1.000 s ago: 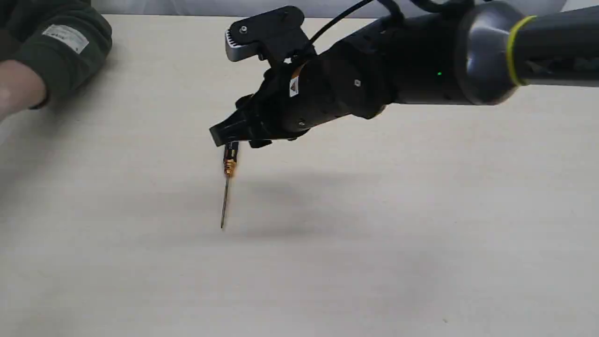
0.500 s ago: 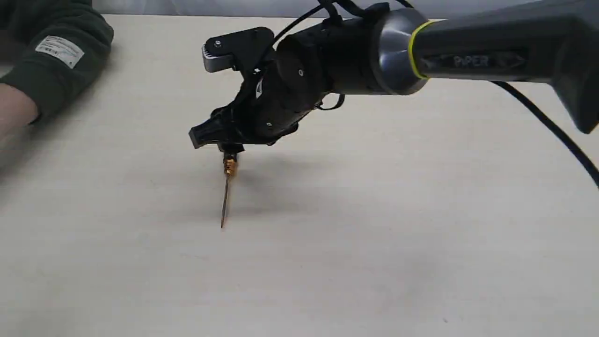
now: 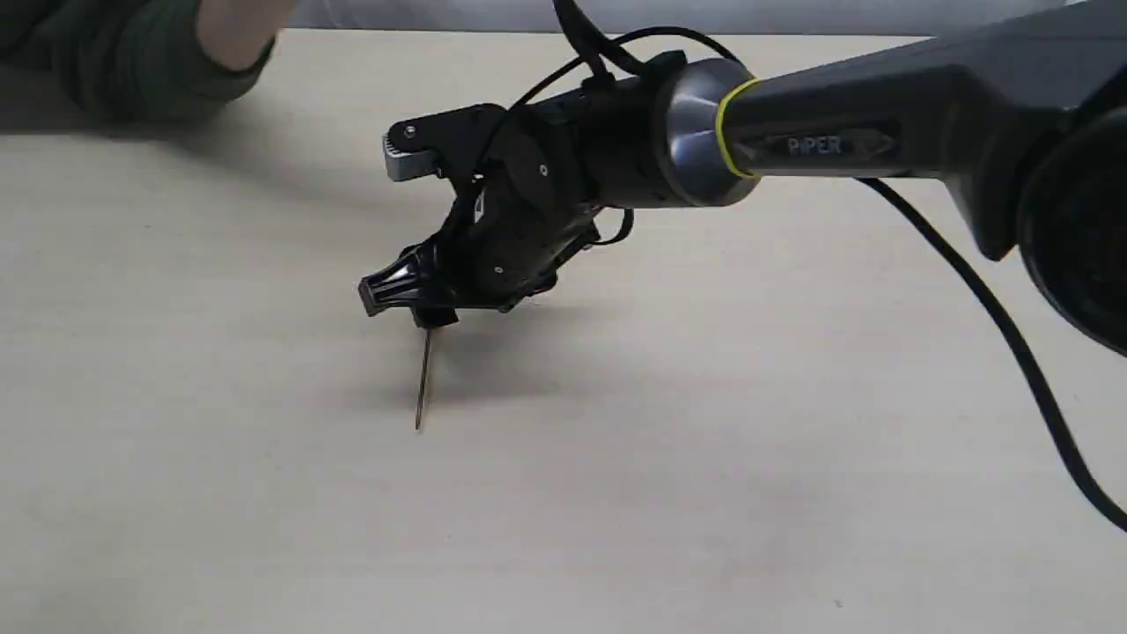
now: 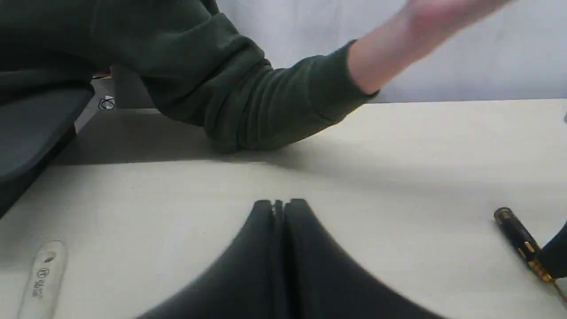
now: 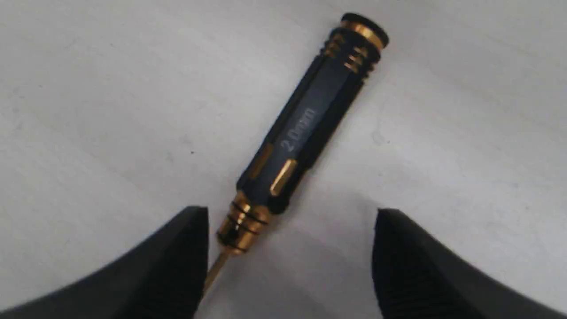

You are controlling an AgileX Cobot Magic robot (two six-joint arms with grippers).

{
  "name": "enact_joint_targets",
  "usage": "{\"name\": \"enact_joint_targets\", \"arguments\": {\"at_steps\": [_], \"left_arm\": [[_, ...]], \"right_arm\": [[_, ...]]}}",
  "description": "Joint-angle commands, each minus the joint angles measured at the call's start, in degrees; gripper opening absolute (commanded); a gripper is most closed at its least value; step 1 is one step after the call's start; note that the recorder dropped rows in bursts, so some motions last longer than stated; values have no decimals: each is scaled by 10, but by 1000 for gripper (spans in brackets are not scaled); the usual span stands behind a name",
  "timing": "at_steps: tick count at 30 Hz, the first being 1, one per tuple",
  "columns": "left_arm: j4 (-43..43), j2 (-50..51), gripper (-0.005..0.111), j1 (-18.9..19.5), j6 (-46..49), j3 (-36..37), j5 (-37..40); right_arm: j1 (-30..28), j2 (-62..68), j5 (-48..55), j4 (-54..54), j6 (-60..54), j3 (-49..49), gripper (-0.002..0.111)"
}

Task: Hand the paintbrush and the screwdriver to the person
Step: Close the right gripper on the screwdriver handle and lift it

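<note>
The screwdriver (image 5: 305, 128) lies flat on the table, with a black handle, a gold collar and a thin shaft (image 3: 424, 379). My right gripper (image 3: 412, 298) hangs low over it, open (image 5: 290, 217), its fingers on either side of the collar without touching. In the exterior view the gripper hides the handle. The left wrist view shows my left gripper (image 4: 279, 204) shut on nothing, with the screwdriver (image 4: 518, 235) off to one side. A pale rounded handle end with a hole (image 4: 42, 279), apparently the paintbrush, lies on the table near it. The person's green sleeve (image 3: 132, 66) and bare forearm (image 4: 398, 40) are at the table's far left.
The pale table (image 3: 704, 493) stretches wide around the screwdriver. My right arm (image 3: 819, 150) and its cable (image 3: 1012, 343) cross from the right. A dark grey object (image 4: 31, 128) sits at the table's edge in the left wrist view.
My right gripper has come down over the screwdriver's handle, which stayed in place. The person's arm has swung from the left edge toward the far top-left corner.
</note>
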Motion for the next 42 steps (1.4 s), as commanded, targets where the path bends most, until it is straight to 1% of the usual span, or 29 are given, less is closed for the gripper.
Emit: {"name": "enact_joint_targets", "arguments": {"at_steps": [1, 8, 14, 21, 23, 25, 26, 27, 29, 34, 35, 42], "left_arm": [[-1, -1, 0, -4, -1, 1, -6], [-1, -1, 0, -4, -1, 1, -6], [-1, -1, 0, -4, -1, 1, -6], [-3, -1, 0, -4, -1, 1, -5], [-2, -1, 0, -4, -1, 1, -5], [-2, -1, 0, -4, -1, 1, -5], [-2, -1, 0, -4, -1, 1, -5], [-2, -1, 0, -4, -1, 1, -5], [-2, -1, 0, -4, -1, 1, -5], [-2, -1, 0, -4, -1, 1, -5], [-2, -1, 0, -4, -1, 1, -5], [-2, -1, 0, -4, -1, 1, -5]], "right_arm": [[0, -1, -7, 10, -5, -11, 57], [6, 2, 18, 12, -5, -49, 57], [7, 40, 83, 12, -1, -98, 55], [7, 63, 83, 3, 9, -104, 55], [7, 64, 82, -3, 13, -104, 50], [7, 64, 81, -4, 13, -104, 38], [7, 64, 81, -7, 13, -104, 35], [7, 64, 81, -15, 13, -104, 28], [7, 64, 83, -26, 13, -104, 20], [6, 64, 94, -48, 13, -104, 6], [6, 63, 97, -50, 13, -104, 4], [9, 27, 109, -50, -2, -101, 4]]}}
